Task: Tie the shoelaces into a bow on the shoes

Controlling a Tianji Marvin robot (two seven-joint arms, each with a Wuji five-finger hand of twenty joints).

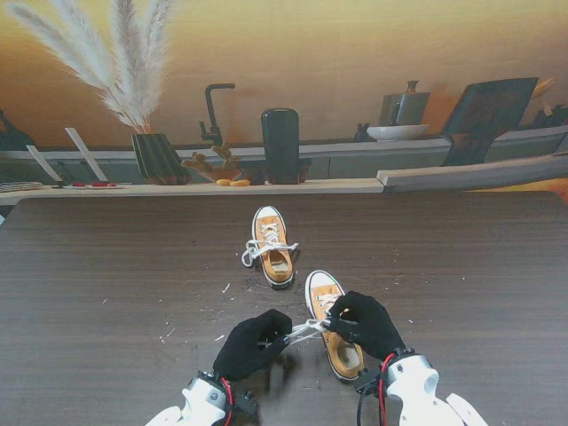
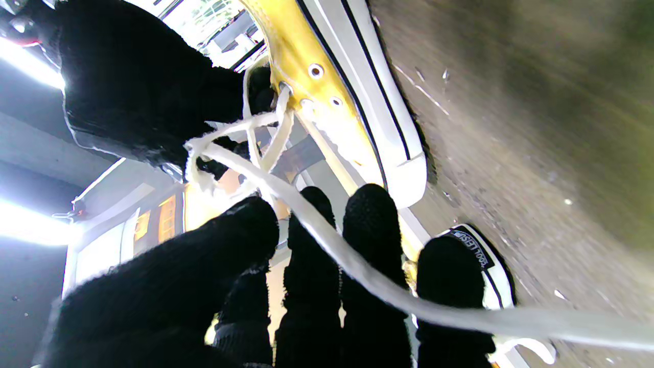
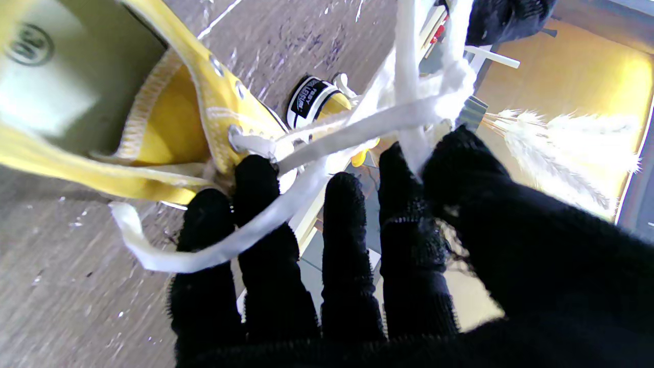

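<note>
Both hands on the near shoe (image 1: 335,330)
Left hand (image 1: 253,344) and right hand (image 1: 366,324) grasping the lace (image 1: 306,331) — pulled taut to cinch the knot

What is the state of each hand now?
Left hand: shut on the white lace.
Right hand: part open on the same lace, at the near shoe.

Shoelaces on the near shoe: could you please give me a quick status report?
Left robot hand and right robot hand both gripping white shoelaces. Near yellow shoe not yet bowed. Far shoe clear of the work.
</note>
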